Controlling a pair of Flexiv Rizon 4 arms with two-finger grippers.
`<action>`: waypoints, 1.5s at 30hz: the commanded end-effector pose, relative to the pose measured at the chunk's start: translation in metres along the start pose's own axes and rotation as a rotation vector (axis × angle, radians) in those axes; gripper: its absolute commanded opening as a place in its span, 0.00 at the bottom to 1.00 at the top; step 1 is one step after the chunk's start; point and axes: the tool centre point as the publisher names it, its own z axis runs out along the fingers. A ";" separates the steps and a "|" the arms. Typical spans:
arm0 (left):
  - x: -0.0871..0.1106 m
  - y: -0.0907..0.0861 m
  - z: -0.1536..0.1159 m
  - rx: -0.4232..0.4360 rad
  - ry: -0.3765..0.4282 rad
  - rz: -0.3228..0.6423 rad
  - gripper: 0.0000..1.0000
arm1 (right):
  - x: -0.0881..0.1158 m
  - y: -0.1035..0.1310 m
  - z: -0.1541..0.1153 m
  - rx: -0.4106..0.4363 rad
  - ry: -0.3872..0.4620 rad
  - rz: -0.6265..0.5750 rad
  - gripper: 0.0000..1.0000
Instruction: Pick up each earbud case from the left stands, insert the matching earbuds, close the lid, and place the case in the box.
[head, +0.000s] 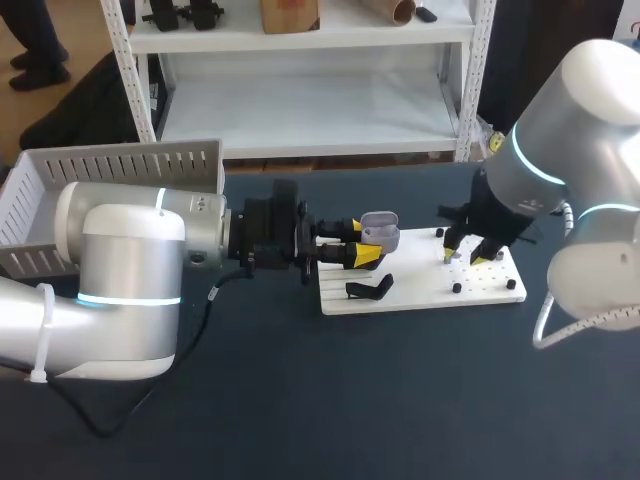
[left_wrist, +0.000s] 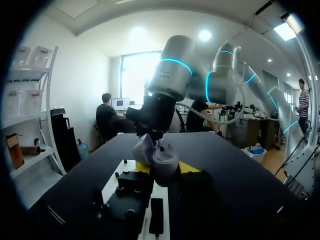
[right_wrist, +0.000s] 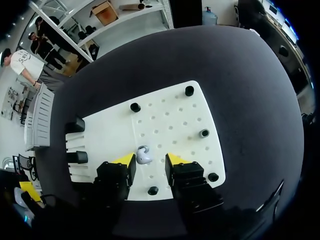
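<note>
Dark surface (head: 300, 400) carries a white pegboard (head: 420, 290). The left gripper (head: 362, 243) clamps the open earbud case (head: 380, 230) over its left end. The right gripper (right_wrist: 150, 159) hangs wide astride an earbud (right_wrist: 144, 156), likely light, hard and slippery; pinch its rounded body.

The box (head: 120, 165) at the far left is partly hidden behind the left arm (head: 130, 270) and cut off by the edge. From the left wrist, the case (left_wrist: 159, 160) hides little of the left gripper (left_wrist: 165, 169).
</note>
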 end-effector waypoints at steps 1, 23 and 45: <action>0.000 -0.001 0.000 -0.006 -0.003 0.002 0.00 | -0.001 0.003 0.002 -0.002 0.015 -0.004 0.35; 0.000 -0.001 0.000 -0.006 -0.003 0.002 0.00 | 0.004 0.009 0.009 -0.001 0.035 0.008 0.00; 0.000 -0.001 0.000 -0.006 -0.003 0.002 0.00 | 0.010 0.019 -0.104 0.022 0.058 -0.106 0.00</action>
